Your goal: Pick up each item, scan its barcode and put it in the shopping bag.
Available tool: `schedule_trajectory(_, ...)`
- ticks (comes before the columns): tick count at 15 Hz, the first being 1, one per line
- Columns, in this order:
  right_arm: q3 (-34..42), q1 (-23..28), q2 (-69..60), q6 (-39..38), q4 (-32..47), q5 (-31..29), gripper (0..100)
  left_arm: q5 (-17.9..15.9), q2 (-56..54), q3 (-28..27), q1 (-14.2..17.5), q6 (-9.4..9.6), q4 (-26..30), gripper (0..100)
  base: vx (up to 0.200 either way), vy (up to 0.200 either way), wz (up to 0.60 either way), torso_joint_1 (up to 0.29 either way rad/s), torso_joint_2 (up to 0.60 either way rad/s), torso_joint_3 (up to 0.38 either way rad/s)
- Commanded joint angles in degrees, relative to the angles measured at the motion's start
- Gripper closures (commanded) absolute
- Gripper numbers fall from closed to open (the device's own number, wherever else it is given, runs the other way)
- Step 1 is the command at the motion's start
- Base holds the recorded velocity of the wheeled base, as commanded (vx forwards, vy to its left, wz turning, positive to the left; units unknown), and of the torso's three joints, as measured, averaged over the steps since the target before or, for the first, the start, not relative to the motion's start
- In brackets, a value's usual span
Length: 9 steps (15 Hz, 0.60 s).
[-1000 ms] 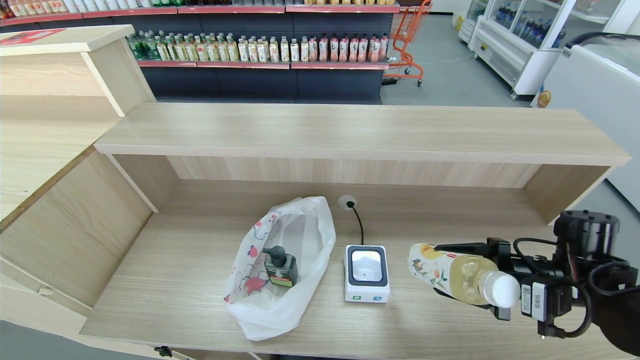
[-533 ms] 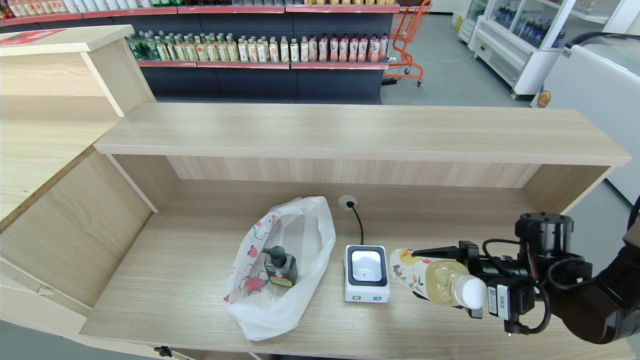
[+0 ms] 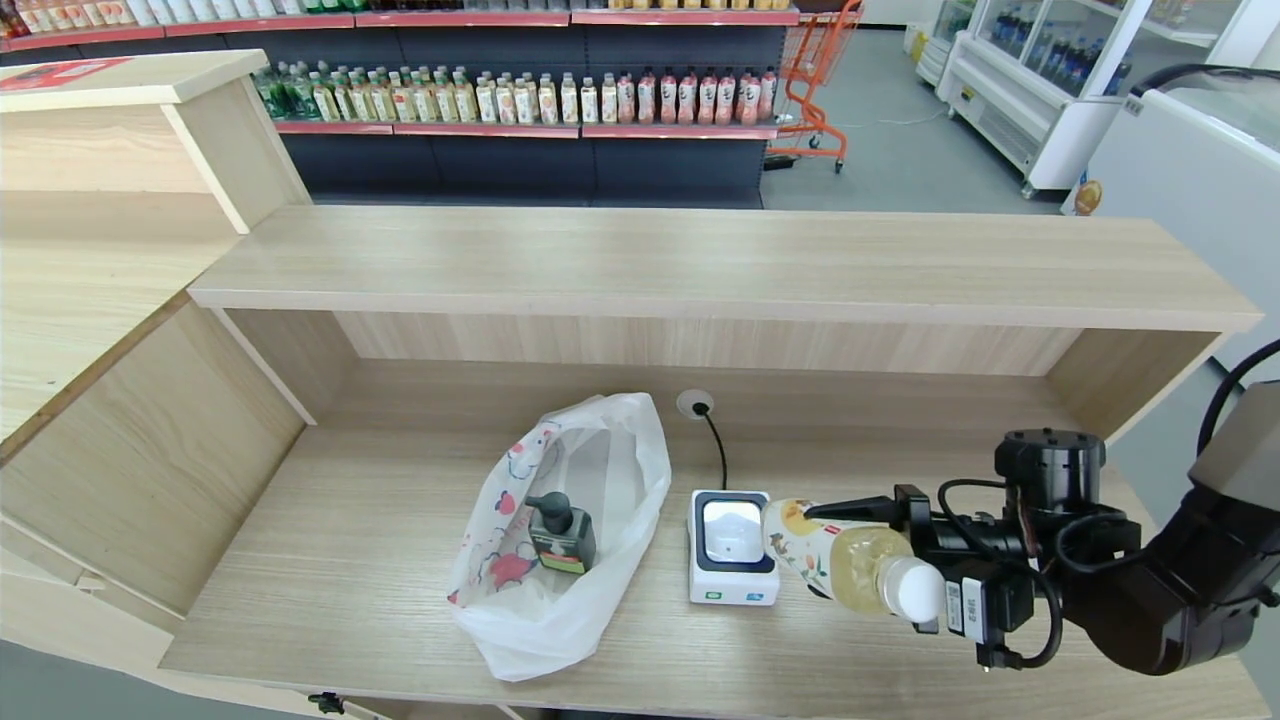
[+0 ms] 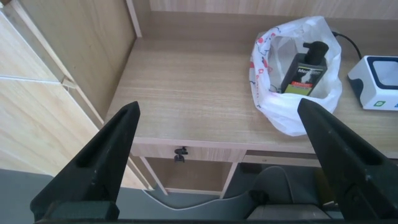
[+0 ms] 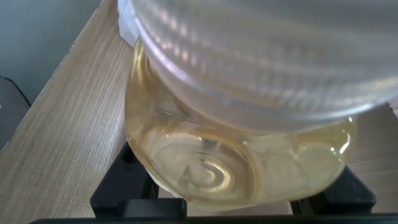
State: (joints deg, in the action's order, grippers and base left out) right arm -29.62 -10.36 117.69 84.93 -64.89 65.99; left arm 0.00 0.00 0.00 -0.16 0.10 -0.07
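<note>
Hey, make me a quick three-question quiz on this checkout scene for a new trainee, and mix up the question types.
1. True or false: the black pump bottle is inside the shopping bag.
2. What is the right gripper holding? A) a drink bottle B) a can C) nothing
3. Fill in: on the counter, the white device beside the bag is a ____.
Key: 1 true; 2 A; 3 barcode scanner.
</note>
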Motion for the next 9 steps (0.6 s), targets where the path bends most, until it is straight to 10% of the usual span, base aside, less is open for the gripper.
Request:
schedule_trajectory(1,-1.05,-0.01,1.84,0.15,-0.06,-0.07,100,0.00,0.09,0.00,0.07,-0.01,-0.01,0,0.000,0.000,0.00,0.000,0.00,0.000)
schedule_trajectory(9,-5.97,-0.62,6.41,0.94,-0.15,-0.16,100,0.00,0.09,0.00,0.07,-0.01,-0.01,0,0.000,0.000,0.00,0.000,0.00,0.000)
